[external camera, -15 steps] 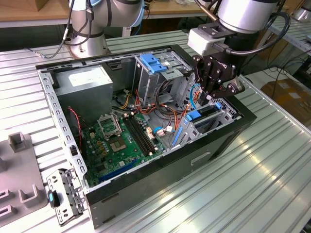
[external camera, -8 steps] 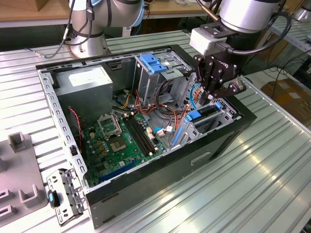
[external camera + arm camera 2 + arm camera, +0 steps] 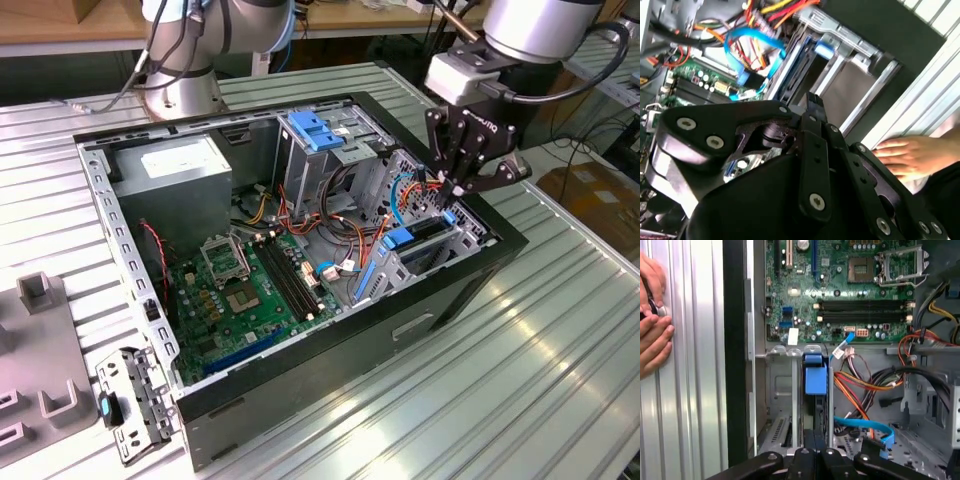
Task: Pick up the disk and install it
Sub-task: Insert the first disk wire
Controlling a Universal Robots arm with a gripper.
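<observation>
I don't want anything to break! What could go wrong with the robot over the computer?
A person's hand rests on the table in front of the case, well away from the gripper, but it could get bumped if it came closer. Loose cables lie next to the bay below the gripper and might snag or get pinched.

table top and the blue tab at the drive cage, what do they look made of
Table top: probably bare aluminium, ribbed with a dull silver sheen. Blue tab: likely moulded plastic, even matte blue with rounded edges.
</observation>
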